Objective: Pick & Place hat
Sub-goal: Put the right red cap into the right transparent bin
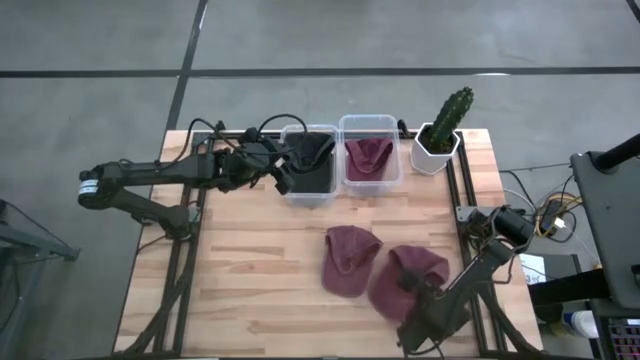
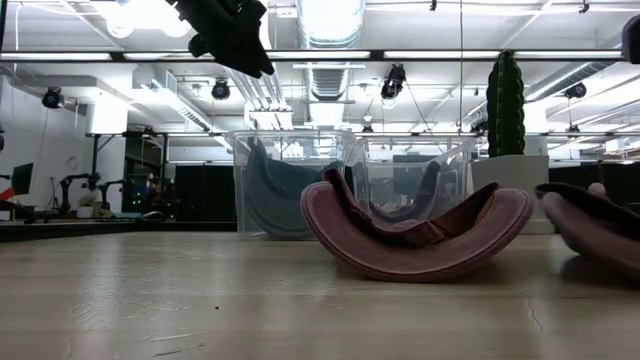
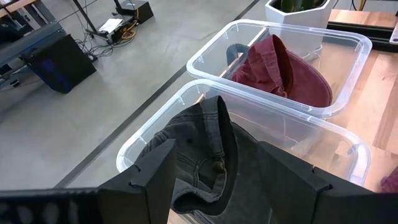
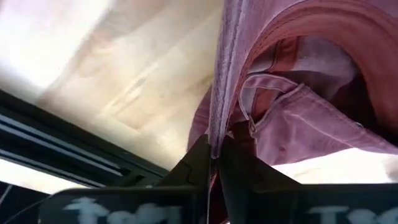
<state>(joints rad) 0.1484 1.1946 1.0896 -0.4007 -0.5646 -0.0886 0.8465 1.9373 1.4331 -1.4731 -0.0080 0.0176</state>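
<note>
A dark grey hat (image 3: 205, 155) lies in the left clear bin (image 1: 308, 190). It also shows in the high view (image 1: 312, 158). My left gripper (image 3: 224, 183) hangs open above that bin and touches nothing; it shows high up in the low view (image 2: 235, 35). A maroon hat (image 1: 368, 156) lies in the right clear bin (image 1: 370, 122). Two more maroon hats lie on the table: one in the middle (image 1: 348, 258), one to its right (image 1: 408, 275). My right gripper (image 4: 214, 155) is shut on the right one, at the table's near right (image 1: 412, 303). My right gripper pinches an edge of the right maroon hat (image 4: 216, 134) between its two fingers, which come in low from the table's near right side. The rest of the hat lies on the table (image 2: 590, 225).
A cactus in a white pot (image 1: 440, 135) stands at the far right beside the bins. The middle maroon hat (image 2: 415, 235) sits upside down, curved like a bowl. Bare wood lies on the table's left and near-left part (image 1: 240, 280).
</note>
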